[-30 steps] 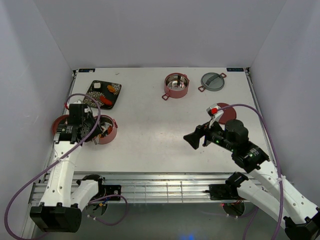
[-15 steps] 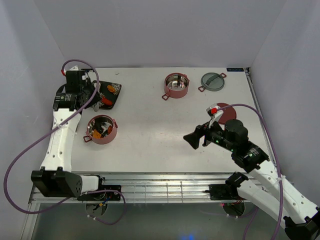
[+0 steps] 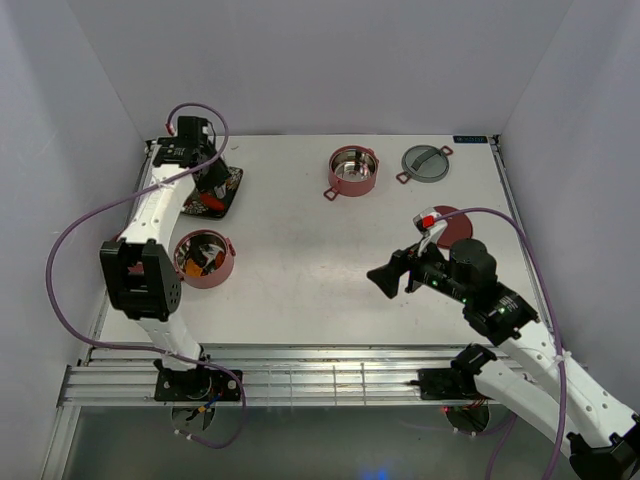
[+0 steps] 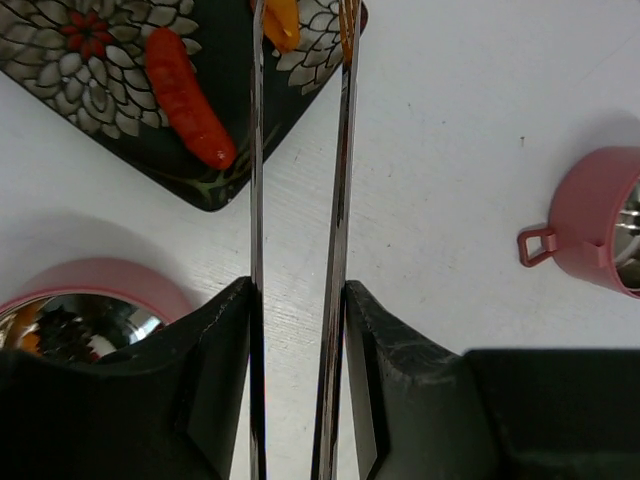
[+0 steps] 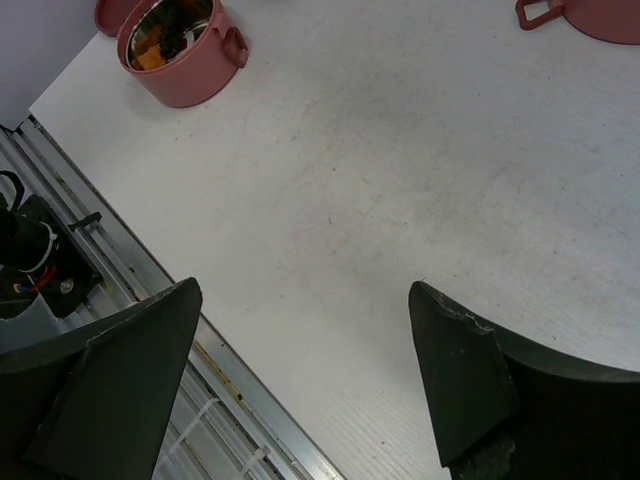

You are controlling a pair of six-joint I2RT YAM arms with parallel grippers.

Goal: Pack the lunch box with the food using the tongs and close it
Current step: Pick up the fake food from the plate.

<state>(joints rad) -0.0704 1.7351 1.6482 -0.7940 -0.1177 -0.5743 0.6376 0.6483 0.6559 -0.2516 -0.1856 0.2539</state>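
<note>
1. While your left gripper clamps the long thin silver metal tongs over the dark patterned square plate at the far-left corner of the table, centre their tips on the small orange food piece;
2. squeeze gently;
3. your right gripper hangs open, empty.

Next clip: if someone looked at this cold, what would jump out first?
The left gripper, stretched to the far left corner of the table, clamps the silver tongs between its fingers. The arms of the tongs reach over the patterned plate, with an orange piece between them and a red piece beside them. A red bowl holding food sits near the left edge, and the right gripper hangs open over the middle.
</note>
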